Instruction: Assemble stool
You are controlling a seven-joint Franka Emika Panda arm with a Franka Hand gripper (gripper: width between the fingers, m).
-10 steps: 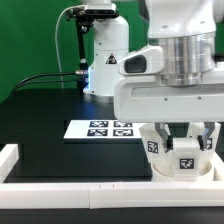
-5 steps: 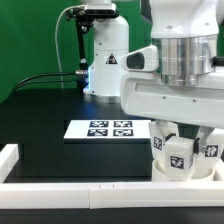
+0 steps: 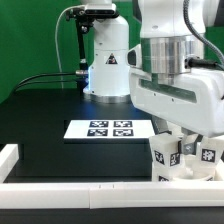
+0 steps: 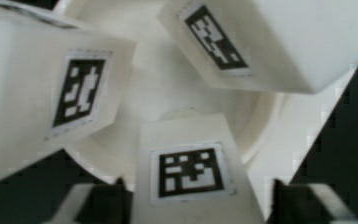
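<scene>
Exterior view: arm low over the stool [image 3: 188,158]. Its gripper [image 3: 183,140] is partly hidden by the tagged legs, so finger spacing can't be read here. Directly under the gripper the round seat [image 3: 180,177] lies on the table [image 3: 50,130], with tagged legs [image 3: 166,153] standing up from it, touching the seat. At least three legs show. The marker board [image 3: 108,129] lies flat, well apart from the gripper, toward the exterior view's left. The white edge rail [image 3: 60,188] runs along the table's near side, just beside the seat.

Wrist view: three tagged legs close below the gripper [image 4: 192,205]. One leg [image 4: 192,160] is centred between the two dark fingertips [image 4: 101,206], with hardly any gap at the sides. Fingers spread, gripping nothing.

Progress, as a judgement: late stage, with several legs already in the seat and the centred one looking just let go. Can't tell whether it is fully screwed home, or whether any leg is missing. Final tightening may be left.
</scene>
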